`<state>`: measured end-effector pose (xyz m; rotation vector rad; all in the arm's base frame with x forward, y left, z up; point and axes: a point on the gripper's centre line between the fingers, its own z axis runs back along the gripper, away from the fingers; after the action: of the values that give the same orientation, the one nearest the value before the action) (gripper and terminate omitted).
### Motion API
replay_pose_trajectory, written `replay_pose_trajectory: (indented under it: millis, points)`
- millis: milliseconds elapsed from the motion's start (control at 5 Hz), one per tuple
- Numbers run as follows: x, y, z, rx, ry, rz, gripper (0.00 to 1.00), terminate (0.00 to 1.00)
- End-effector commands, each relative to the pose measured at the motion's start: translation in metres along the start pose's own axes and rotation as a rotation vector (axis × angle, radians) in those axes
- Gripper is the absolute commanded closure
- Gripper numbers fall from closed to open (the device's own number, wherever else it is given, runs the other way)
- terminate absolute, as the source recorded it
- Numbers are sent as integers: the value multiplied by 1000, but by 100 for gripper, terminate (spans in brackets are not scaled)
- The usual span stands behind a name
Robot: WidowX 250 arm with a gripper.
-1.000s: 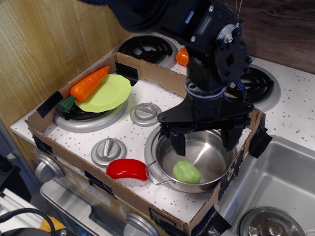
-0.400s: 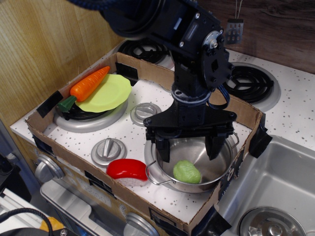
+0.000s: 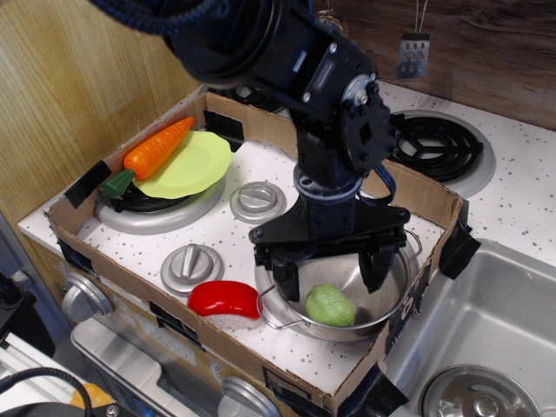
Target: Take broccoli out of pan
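Note:
The broccoli [image 3: 329, 306] is a small pale green lump lying in the front part of the shiny steel pan [image 3: 393, 298], which stands at the front right of the cardboard tray. My gripper [image 3: 330, 278] hangs open right above the broccoli, one finger [image 3: 283, 284] at the pan's left rim and the other [image 3: 376, 268] inside the pan to the right. The fingers straddle the broccoli without touching it. The black arm hides the back of the pan.
A cardboard tray wall [image 3: 217, 343] surrounds the stove top. A red and white toy [image 3: 225, 301] lies left of the pan. A carrot [image 3: 156, 146] rests on a yellow-green plate [image 3: 191, 165] at the back left. Two silver burner caps [image 3: 257, 201] [image 3: 192, 267] lie between. A sink [image 3: 486, 339] is at right.
My gripper has moved left and down, from over the pan's far side to right above the broccoli, staying open. The broccoli and pan have not moved.

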<state>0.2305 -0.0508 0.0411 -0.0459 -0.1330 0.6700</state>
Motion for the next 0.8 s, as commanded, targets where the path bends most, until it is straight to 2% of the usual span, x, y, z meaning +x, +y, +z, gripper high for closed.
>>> replay_pose_trajectory:
  millis: [0, 200, 400, 600]
  points:
    - [-3, -11, -3, -73, -13, 39, 0, 0]
    - [0, -12, -9, -109, -15, 20, 0, 0]
    - [-2, -13, -18, -134, 8, 18, 100, 0]
    - [0, -12, -20, -145, 15, -5, 100, 0]
